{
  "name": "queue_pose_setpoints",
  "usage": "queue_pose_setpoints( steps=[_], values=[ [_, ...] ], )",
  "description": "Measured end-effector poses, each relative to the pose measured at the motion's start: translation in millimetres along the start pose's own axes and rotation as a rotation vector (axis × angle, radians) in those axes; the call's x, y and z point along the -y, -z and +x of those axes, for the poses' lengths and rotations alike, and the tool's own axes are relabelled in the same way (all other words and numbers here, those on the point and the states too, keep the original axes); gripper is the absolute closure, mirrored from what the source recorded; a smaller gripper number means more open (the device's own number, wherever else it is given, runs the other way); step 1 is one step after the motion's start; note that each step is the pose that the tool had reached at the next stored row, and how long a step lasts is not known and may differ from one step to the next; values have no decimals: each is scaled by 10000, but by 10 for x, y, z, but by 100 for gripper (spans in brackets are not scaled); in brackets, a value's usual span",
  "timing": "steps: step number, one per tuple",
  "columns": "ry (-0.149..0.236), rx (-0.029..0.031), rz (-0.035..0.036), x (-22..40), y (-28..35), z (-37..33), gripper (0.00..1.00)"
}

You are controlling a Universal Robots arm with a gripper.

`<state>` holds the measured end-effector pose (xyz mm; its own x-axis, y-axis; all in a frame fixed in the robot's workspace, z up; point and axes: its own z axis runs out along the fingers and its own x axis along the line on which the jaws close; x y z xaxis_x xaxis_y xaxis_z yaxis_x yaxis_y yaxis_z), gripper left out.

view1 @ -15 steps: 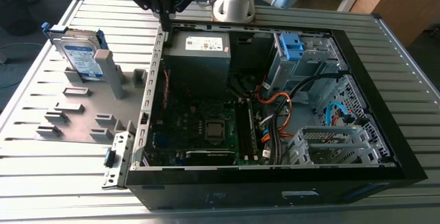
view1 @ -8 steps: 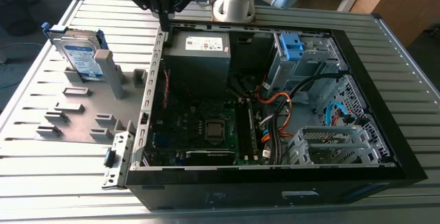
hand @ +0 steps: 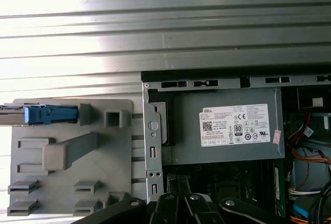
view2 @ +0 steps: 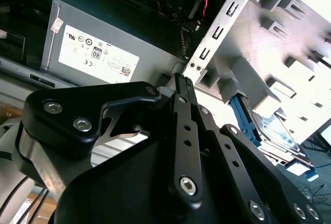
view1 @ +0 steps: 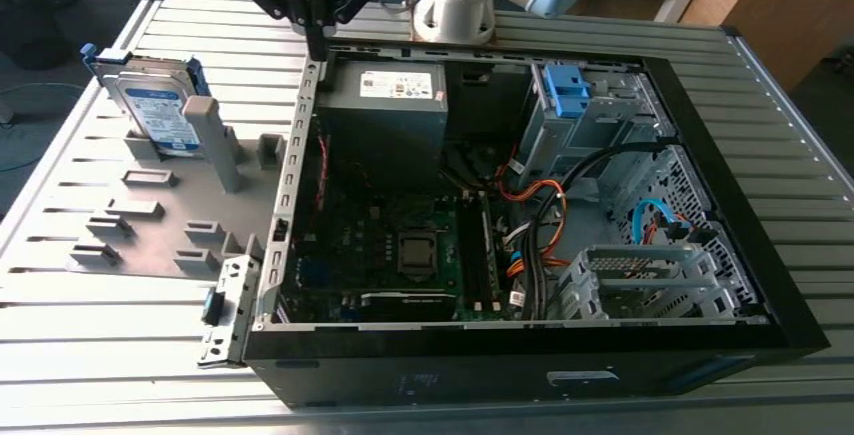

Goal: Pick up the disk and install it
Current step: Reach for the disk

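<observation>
**Exterior view.** The black two-fingered gripper [view1: 318,47] hangs over the rear wall of the open black steel computer case [view1: 534,363], above the grey sheet-metal power-supply box with a white sticker [view1: 387,105]. The silver metal disk with a white-and-blue label and blue plastic side rails [view1: 144,107] stands on edge in the grey moulded plastic holder plate [view1: 147,230] toward the exterior view's left. It is well apart from the gripper and untouched. Both case and plate rest on the ribbed metal table [view1: 94,325]. A bare blue plastic bracket [view1: 563,90] sits in the case's upper bay.

**Second wrist view.** The gripper's matte black fingers appear pressed together with nothing between them. The angle is steep, so this reading is tentative. Beyond them the disk [view2: 274,133] leans among the plate's blocky posts.

**First wrist view.** The disk [hand: 46,114] shows edge-on, as a thin blue strip at the plate's far slot.

**Handling note.** The pick-up is not yet begun. A sound grasp would likely open the fingers wide, centre them on the drive's exposed upper edge and clamp the flat, rigid metal faces. The flexible rails and the glossy label offer a poorer grip.
</observation>
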<state>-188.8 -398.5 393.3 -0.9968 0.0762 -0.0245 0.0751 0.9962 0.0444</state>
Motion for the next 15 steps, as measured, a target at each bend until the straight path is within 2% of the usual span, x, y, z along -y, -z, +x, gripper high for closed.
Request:
queue_pose_setpoints(
  steps=[15],
  values=[
    [0, 0, 0, 3, 1, 42, 89]
  ],
)
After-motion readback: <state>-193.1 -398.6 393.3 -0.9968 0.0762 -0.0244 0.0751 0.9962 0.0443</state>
